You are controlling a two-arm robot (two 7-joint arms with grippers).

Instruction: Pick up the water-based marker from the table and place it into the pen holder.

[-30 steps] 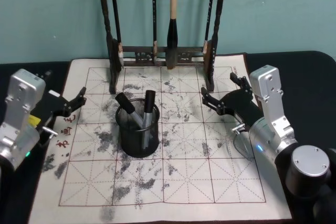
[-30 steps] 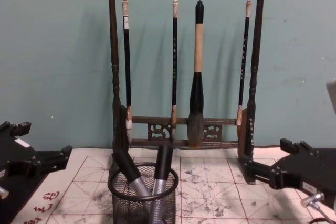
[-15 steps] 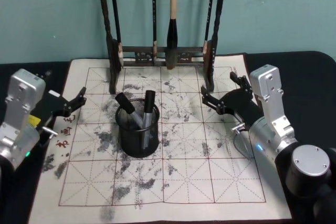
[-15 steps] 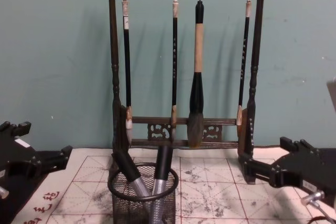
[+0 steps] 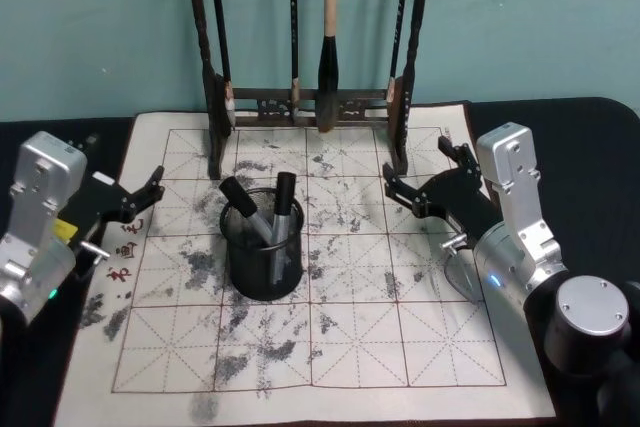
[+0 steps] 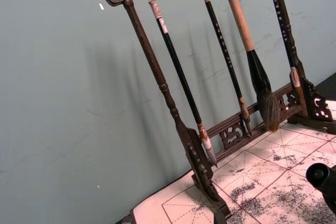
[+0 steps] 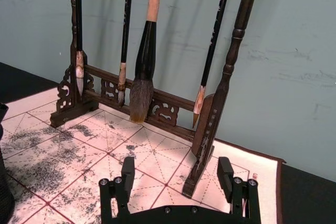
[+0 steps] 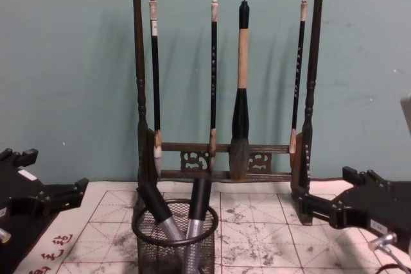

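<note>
Two markers [image 5: 262,210] already standing in pen holder [image 5: 264,265], mid-mat on table [image 5: 590,137]. Left gripper [image 5: 140,197] and right gripper [image 5: 420,182] both spread, empty, flanking holder. Placement looks done; next, retreat.

Pen holder [image 8: 174,240] base cut off by the chest view's lower edge; brush rack [image 5: 310,97] top cropped in head view; marker tips hidden inside the mesh.
</note>
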